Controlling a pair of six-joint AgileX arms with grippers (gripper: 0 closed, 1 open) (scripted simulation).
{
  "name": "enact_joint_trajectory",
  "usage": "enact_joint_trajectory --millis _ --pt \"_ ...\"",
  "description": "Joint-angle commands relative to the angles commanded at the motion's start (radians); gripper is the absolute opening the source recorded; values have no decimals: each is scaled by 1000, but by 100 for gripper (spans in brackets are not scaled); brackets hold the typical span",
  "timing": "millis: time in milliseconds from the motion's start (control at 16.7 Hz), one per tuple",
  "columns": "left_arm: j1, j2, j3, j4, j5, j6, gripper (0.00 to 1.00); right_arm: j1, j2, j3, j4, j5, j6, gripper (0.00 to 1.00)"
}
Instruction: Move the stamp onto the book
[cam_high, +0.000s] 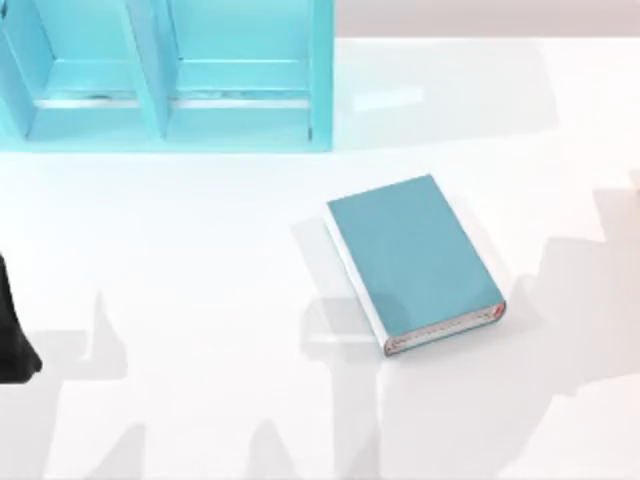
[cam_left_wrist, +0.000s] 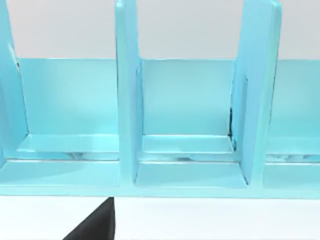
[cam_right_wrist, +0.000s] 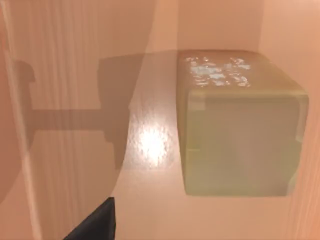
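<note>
The book (cam_high: 412, 258) lies flat on the white table right of centre, teal cover up, with its white page edges and red-trimmed spine end facing the front. In the right wrist view the stamp (cam_right_wrist: 240, 132), a pale tan block with a faint light mark on one face, rests on a peach wood-grained surface (cam_right_wrist: 75, 60). A dark wedge of my right gripper (cam_right_wrist: 95, 226) shows at that picture's edge, apart from the stamp. A dark part of my left arm (cam_high: 12, 335) sits parked at the table's left edge.
A large turquoise shelf unit (cam_high: 160, 75) with upright dividers stands at the back left, and the left wrist camera faces its compartments (cam_left_wrist: 185, 105). White table (cam_high: 200, 260) stretches between the shelf and the book. Arm shadows fall along the front and right.
</note>
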Motion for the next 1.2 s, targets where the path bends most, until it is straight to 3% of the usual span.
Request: enact_joint_trajectory --millis 540,900,1200 --pt "0 0 0 0 0 0 100 -2 79 -252 336 0 3 100" --pt "0 0 0 0 0 0 100 -2 88 -280 367 0 3 100" --pt "0 0 0 0 0 0 100 -2 88 -280 367 0 3 62"
